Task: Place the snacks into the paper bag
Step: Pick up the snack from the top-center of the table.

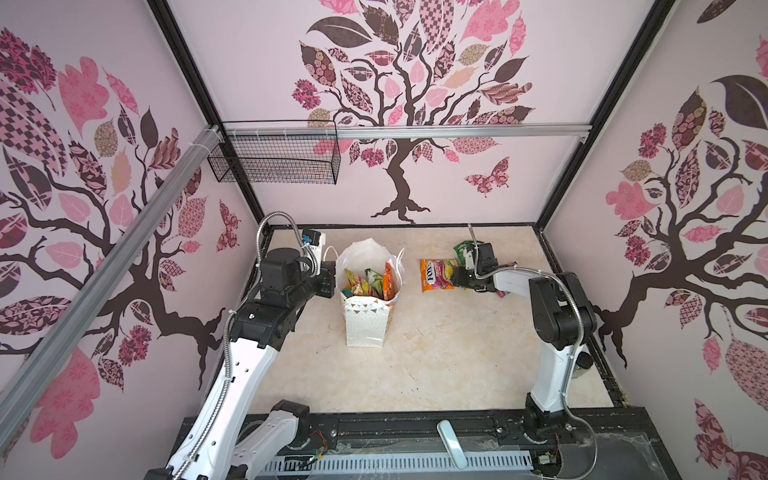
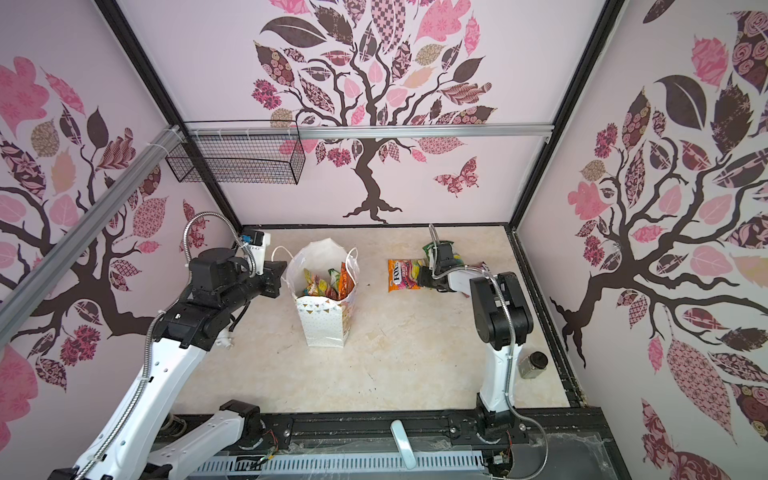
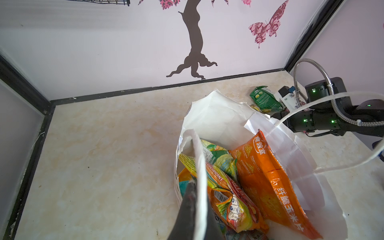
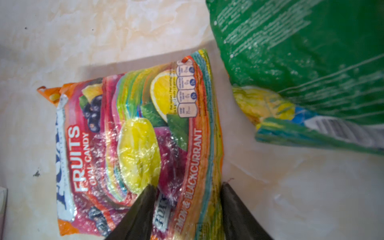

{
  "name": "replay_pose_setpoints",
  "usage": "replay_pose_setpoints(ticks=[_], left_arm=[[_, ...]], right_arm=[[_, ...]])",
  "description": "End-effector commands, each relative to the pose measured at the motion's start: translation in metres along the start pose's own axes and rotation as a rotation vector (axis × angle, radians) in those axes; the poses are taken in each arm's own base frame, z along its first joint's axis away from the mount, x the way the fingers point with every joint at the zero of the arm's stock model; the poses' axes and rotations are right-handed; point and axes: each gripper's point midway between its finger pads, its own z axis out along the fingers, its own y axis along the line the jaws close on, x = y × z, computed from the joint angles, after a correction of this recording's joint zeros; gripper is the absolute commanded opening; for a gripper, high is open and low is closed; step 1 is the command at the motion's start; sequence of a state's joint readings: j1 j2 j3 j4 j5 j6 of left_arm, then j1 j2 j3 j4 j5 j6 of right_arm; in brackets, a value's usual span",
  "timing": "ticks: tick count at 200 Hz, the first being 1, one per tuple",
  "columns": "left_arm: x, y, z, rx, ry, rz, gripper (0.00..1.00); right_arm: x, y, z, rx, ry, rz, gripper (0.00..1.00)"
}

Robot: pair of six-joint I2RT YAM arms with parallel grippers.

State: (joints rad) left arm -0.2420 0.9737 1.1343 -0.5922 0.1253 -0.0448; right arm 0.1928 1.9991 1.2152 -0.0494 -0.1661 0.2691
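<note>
**Bag handle pinched, fingers spread over a candy pouch**

The paper bag point(image 1: 365, 328) point(image 2: 324, 324) is seen upright on the table point(image 1: 415, 374), left of centre in both top views. Its mouth is held open and several snacks point(image 1: 368, 284) are stood inside. In the left wrist view an orange pouch point(image 3: 261, 176) is shown leaning against the bag's inner wall, with crumpled yellow-green packets beside it. The left gripper point(image 3: 199, 193) is closed on the bag's handle — the white cord is clamped between its dark fingers point(image 3: 187, 212).

Three pouches are left on the table on the robot's right side, well apart from the bag, one mostly hidden under the right arm. A FOX'S pouch point(image 1: 438, 274) point(image 4: 135, 145) is laid flat and face up, and a green pouch point(image 1: 463, 249) point(image 4: 301, 52) is found just beside it, nearer the back wall. The right gripper point(image 4: 188, 185) is set low over the FOX'S pouch with its fingers apart — one is placed on the pouch's face and the other just past its long edge, so the edge strip is bracketed between them.
</note>
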Motion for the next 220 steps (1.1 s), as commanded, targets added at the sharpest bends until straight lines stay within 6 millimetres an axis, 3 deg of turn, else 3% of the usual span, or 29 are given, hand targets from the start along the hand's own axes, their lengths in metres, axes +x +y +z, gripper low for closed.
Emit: replay_pose_setpoints(ticks=[1,65,220], left_arm=[[-0.005,0.001,-0.002,0.0,-0.034,0.008,0.0],[-0.005,0.001,-0.001,-0.003,-0.031,0.007,0.0],[-0.007,-0.002,-0.003,0.012,-0.044,0.004,0.0]], right_arm=[[0.013,-0.008,0.012,0.02,0.064,0.017,0.42],[0.014,-0.004,0.009,-0.005,0.07,0.024,0.0],[-0.02,0.047,-0.083,-0.194,-0.085,0.022,0.0]])
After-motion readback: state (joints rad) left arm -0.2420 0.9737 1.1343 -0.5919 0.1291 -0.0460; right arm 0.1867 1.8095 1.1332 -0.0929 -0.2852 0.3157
